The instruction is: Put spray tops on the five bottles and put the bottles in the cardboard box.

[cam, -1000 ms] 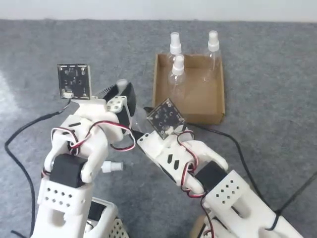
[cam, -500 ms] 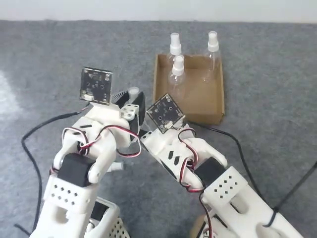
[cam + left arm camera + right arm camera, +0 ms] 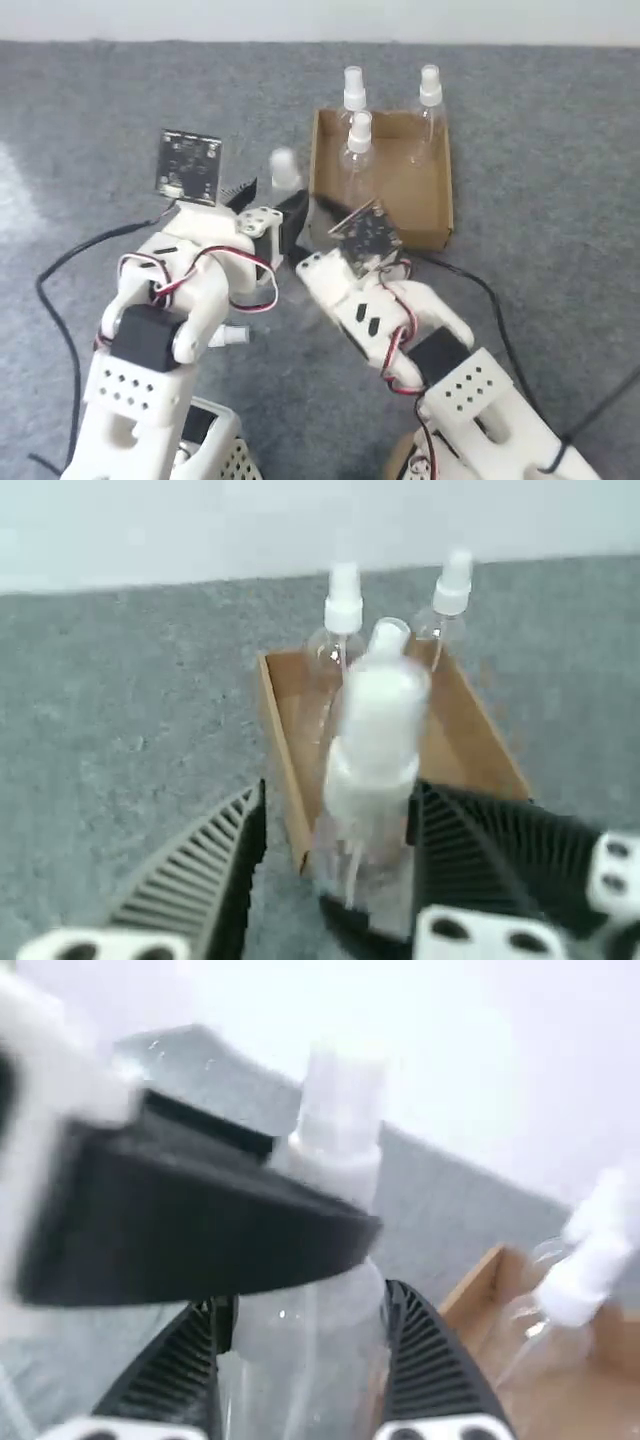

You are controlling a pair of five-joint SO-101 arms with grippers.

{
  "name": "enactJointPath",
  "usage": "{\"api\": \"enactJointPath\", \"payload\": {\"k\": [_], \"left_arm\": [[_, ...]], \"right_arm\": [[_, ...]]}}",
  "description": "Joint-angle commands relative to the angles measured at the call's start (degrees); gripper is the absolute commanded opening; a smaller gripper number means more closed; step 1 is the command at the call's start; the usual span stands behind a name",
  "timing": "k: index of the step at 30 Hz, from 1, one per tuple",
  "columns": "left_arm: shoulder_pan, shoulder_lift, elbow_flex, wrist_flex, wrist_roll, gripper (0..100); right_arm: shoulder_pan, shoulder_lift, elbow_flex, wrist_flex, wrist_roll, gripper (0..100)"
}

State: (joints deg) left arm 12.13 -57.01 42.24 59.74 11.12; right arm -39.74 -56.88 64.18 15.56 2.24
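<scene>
Nearest, beside the left arm (image 3: 160,320) on the grey carpet (image 3: 560,180), a small white spray top lying flat, in the same spot as a second ago.

Just beyond, between the two arms, the held bottle (image 3: 370,770): upright, clear, spray top (image 3: 285,164) already on. Right gripper (image 3: 305,1310) clamped on its body, one finger pressed to each side. Left gripper (image 3: 337,795) around the same bottle higher up, at the shoulder; opening, letting go.

Changed over the last second: held bottle carried toward the cardboard box (image 3: 410,210) and now just beside its near corner, top raised. Left arm swung toward the box. Right arm pushed forward, wrist turned. Box and contents unmoved.

Farther off, standing upright: a second bottle (image 3: 358,165) inside the box, then a third bottle (image 3: 352,100) and a fourth bottle (image 3: 428,110) at the box's far end, apart from each other.

Counted: four bottles, one held and three at the box; five spray tops, one on each bottle and one on the carpet; one cardboard box; two arms.
</scene>
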Motion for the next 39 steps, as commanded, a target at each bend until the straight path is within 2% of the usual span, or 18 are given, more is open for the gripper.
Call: {"api": "enactJointPath", "payload": {"k": [1,9,12,16,19,24,27,31,35,39], "left_arm": [[-0.53,-0.97,-5.67,2.55,-1.23,22],[-0.79,-1.05,-10.33,8.79,-1.58,26],[-4.66,-1.05,-7.69,8.09,-1.58,26],[-10.99,-1.05,-2.42,5.63,-3.96,26],[-10.99,-1.05,3.12,4.66,-9.49,26],[-10.55,-1.05,10.86,-1.67,-10.29,27],[-9.23,-3.16,12.09,-2.11,-10.37,31],[-6.95,-13.89,14.29,0.7,-10.37,31],[-6.51,-23.65,20.79,-1.85,-10.37,31],[-6.42,-25.49,25.71,-5.01,-12.57,31]], "right_arm": [[4.44,1.45,-0.97,-4.79,0.35,0.5],[8.4,11.82,-2.29,-11.47,0.53,0.5],[11.3,15.43,-6.86,-10.77,0.35,0.5],[12.35,20.53,-16.44,-4.79,0.26,0.5],[12.18,24.31,-24.62,-0.13,0.26,0.5],[8.75,29.32,-38.59,12.35,-2.99,0.5],[5.67,31.78,-44.48,17.54,-3.69,0.5],[3.56,33.27,-46.51,18.59,-3.69,0.5],[1.8,31.52,-46.15,23.25,-3.78,0.5],[-0.31,27.21,-46.07,29.14,-3.78,0.5]]}}
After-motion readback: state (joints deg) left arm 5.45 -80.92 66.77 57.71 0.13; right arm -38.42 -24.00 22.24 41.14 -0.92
